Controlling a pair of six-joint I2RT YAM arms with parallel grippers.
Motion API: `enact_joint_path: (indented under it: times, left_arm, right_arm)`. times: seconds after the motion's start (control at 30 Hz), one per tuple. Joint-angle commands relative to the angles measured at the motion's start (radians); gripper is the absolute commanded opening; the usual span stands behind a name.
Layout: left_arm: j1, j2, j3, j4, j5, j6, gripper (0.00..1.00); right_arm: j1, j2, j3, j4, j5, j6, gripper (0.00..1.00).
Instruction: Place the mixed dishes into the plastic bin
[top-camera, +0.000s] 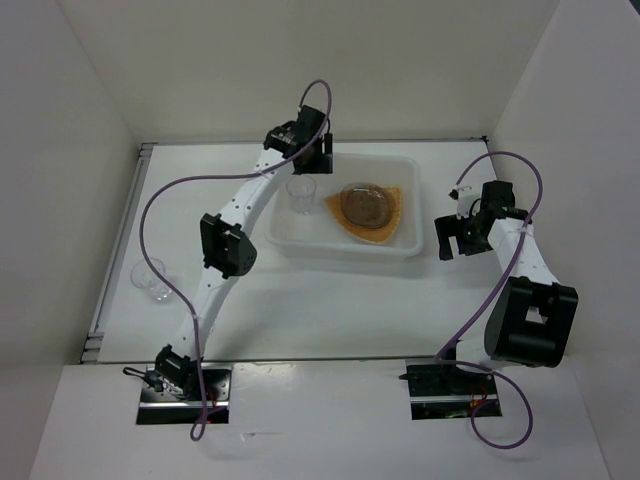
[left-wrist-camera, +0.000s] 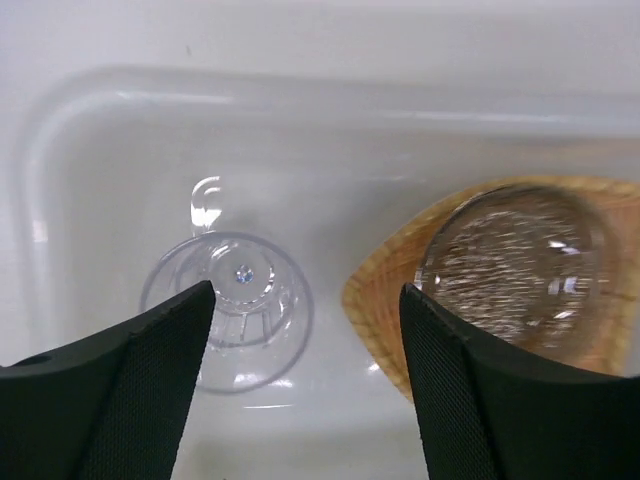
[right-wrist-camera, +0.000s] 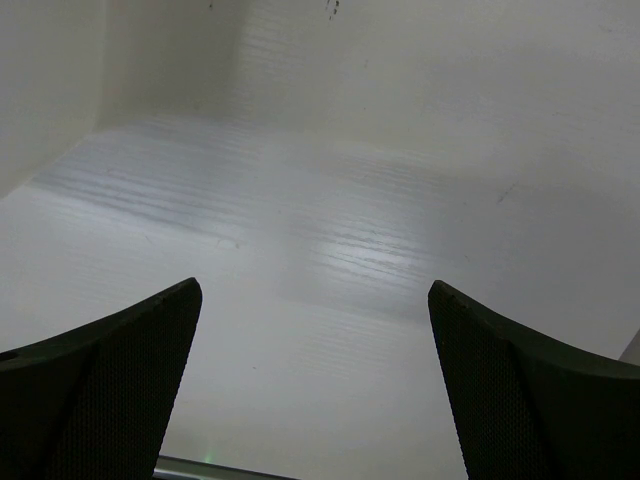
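The translucent white plastic bin (top-camera: 345, 250) stands at the table's middle back. In it lies the tan-orange woven plate (top-camera: 392, 222) with a round greyish speckled plate (top-camera: 365, 203) on top; I cannot tell whether a second round plate is stacked there. A small clear glass (top-camera: 299, 195) stands upright in the bin's left part. My left gripper (top-camera: 311, 165) hangs open and empty above the bin's back left. In the left wrist view, the left gripper (left-wrist-camera: 305, 300) is over the bin floor between the glass (left-wrist-camera: 235, 300) and the tan plate (left-wrist-camera: 380, 300). My right gripper (top-camera: 454, 238) is open and empty to the right of the bin.
A second clear glass-like cup (top-camera: 150, 279) sits on the table at the far left, near the metal rail (top-camera: 118, 250). White walls enclose the table on three sides. The right wrist view shows only bare white table under the open right gripper (right-wrist-camera: 312, 300).
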Motion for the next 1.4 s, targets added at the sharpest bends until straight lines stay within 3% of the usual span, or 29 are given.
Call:
enact_joint_path:
  times: [0.0,0.1,0.13,0.27,0.3,0.4,0.43,0.57,0.7,0.8,0.97,1.13,1.3,1.33,1.37]
  left_arm:
    - [0.006,-0.174,0.131,0.008,-0.034,0.009,0.82]
    - [0.017,-0.347,0.084,-0.035,-0.149,0.019,0.82]
    - [0.017,-0.445,0.028,-0.055,-0.262,0.006,0.87]
    - [0.095,-0.647,-0.380,-0.193,-0.390,-0.111,1.00]
    - [0.114,-0.724,-0.572,-0.193,-0.390,-0.146,1.00]
    - [0.211,-0.930,-0.880,-0.089,-0.321,-0.197,1.00]
    - [0.242,-0.981,-1.053,-0.044,-0.276,-0.218,1.00]
    - [0.417,-1.183,-1.356,0.046,-0.176,-0.223,1.00]
    - [0.589,-1.194,-1.508,0.072,-0.128,-0.148,1.00]
    - [0.653,-1.220,-1.618,0.124,-0.082,-0.132,1.00]
    - [0.706,-1.213,-1.695,0.195,-0.037,-0.103,1.00]
    - [0.718,-1.083,-1.672,0.233,-0.027,-0.074,0.99]
    - [0.727,-1.017,-1.682,0.284,0.009,-0.047,0.83]
    - [0.727,-1.017,-1.682,0.297,0.018,-0.047,0.77]
    - [0.727,-1.007,-1.682,0.297,0.018,-0.036,0.63]
  right_arm:
    - [-0.006,-0.015,0.003,0.032,-0.001,0.004,0.99]
    - [-0.006,-0.015,0.003,0.032,-0.010,-0.005,0.99]
    - [-0.006,-0.015,0.003,0.032,-0.010,-0.005,0.99]
    - [-0.006,-0.015,0.003,0.032,-0.019,-0.005,0.99]
    - [-0.006,-0.015,0.003,0.032,-0.019,-0.005,0.99]
    - [-0.006,0.005,0.003,0.032,-0.019,-0.005,0.99]
    - [0.003,0.017,0.003,0.032,-0.019,-0.005,0.99]
    - [0.003,0.038,0.003,0.032,-0.019,-0.005,0.99]
    - [0.021,0.066,0.003,0.032,-0.019,-0.005,0.99]
    - [0.031,0.066,0.003,0.032,-0.019,-0.005,0.99]
    - [0.031,0.066,0.003,0.032,-0.019,-0.005,0.99]
    - [0.031,0.057,0.003,0.032,-0.019,-0.005,0.99]
    - [0.031,0.048,0.003,0.032,-0.019,-0.005,0.99]
    - [0.031,0.048,0.003,0.032,-0.019,-0.005,0.99]
    - [0.031,0.048,0.003,0.032,-0.019,-0.005,0.99]
